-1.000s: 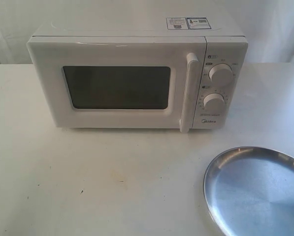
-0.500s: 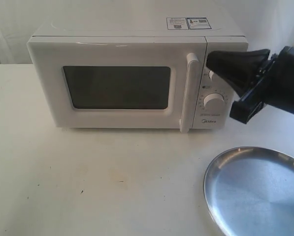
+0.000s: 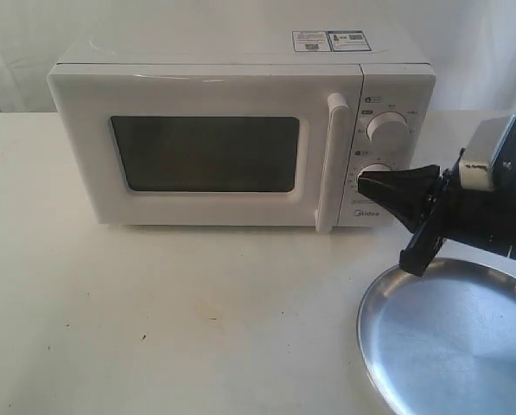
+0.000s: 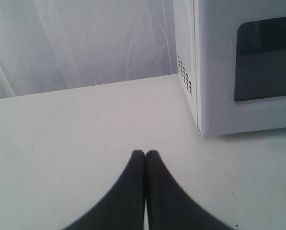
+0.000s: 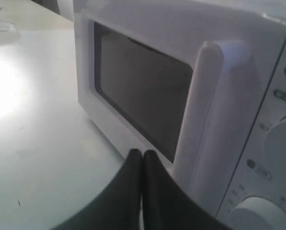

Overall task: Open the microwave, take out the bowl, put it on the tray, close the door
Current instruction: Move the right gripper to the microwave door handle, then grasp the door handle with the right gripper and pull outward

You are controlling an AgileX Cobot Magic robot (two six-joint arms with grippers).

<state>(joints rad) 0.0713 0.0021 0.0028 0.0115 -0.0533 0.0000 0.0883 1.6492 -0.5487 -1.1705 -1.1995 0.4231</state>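
The white microwave (image 3: pixel 240 130) stands at the back of the table with its door (image 3: pixel 206 151) closed; the tall white bar handle (image 3: pixel 331 160) is at the door's right edge. My right gripper (image 3: pixel 363 181) is shut and empty, its tip in front of the lower knob (image 3: pixel 377 170), just right of the handle. In the right wrist view the gripper (image 5: pixel 142 153) points at the handle (image 5: pixel 200 110). The steel tray (image 3: pixel 452 337) lies at the front right. My left gripper (image 4: pixel 145 153) is shut and empty over the table, left of the microwave (image 4: pixel 238 67). The bowl is hidden.
A white curtain (image 4: pixel 80 43) backs the table. The white tabletop (image 3: pixel 154 311) stretches in front of the microwave. The upper knob (image 3: pixel 387 128) sits above the right gripper.
The right arm has come into the exterior view from the right and dropped from the upper knob's height to the lower knob. The door has stayed closed.
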